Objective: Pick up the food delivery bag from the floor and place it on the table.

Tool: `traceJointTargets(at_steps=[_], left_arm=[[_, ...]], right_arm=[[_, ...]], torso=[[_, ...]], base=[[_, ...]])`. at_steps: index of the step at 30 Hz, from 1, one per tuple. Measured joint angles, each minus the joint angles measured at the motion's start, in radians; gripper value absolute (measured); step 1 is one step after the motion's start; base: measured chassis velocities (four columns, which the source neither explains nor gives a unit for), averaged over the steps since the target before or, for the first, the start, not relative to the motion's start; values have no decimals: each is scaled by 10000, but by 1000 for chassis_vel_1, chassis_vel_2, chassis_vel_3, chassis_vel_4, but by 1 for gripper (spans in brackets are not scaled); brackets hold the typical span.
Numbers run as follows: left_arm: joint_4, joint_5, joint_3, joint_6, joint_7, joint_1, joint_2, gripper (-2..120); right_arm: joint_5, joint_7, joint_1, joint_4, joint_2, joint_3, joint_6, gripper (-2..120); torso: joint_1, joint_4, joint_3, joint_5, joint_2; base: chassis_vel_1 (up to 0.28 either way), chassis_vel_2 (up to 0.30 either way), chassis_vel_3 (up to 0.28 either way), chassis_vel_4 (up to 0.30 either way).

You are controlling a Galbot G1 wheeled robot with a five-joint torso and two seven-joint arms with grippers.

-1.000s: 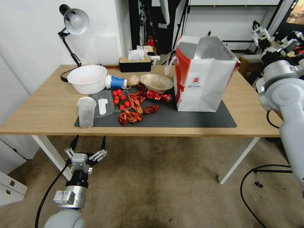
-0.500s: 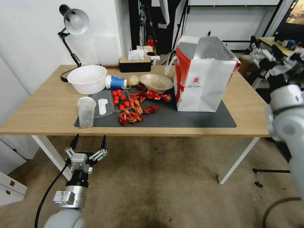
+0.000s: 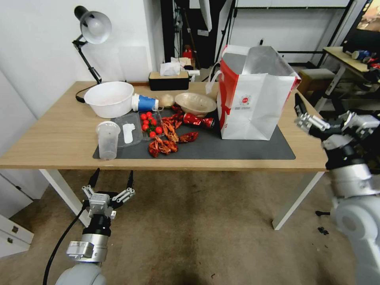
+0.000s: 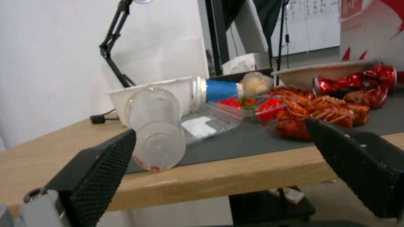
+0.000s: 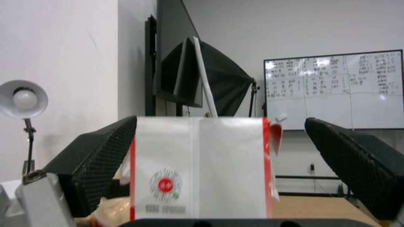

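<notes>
Bag (image 3: 253, 97) upright on surface (image 3: 59, 134), right gripper (image 3: 324, 118) spread beside it, left gripper (image 3: 111, 180) spread low below the edge.

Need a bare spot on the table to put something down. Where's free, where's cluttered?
Free: bare wood on the table left of the dark mat, and the mat strip in front of the food delivery bag. Crowded: between white bowl and bag, crayfish, tomatoes, cups.

Left gripper (image 3: 111, 180) parked low before the table (image 3: 55, 134) front edge, jaws spread. Right gripper (image 3: 316, 114) raised off the table's right end, jaws wide apart.
</notes>
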Motion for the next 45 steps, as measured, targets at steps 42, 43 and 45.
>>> traceJointTargets(at_steps=[42,43,45], left_arm=[[1093,8,-31,-789,299,-297,-75,100],[1097,6,-42,-790,300,-310,-65,100],[1105,6,-50,-791,301,-318,-55,100]], right_arm=[[-2738,-964,-2440,-2985,3281,-721,2827,100],[-2762,-964,-2439,-3036,3295,-721,2846,100],[-2775,-964,-2440,-3073,3308,-723,2864,100]], torso=[[1,0,0,1,-1],[1,0,0,2,-1],[1,-1,0,2,-1]], base=[[0,0,0,0],[0,0,0,0],[0,0,0,0]])
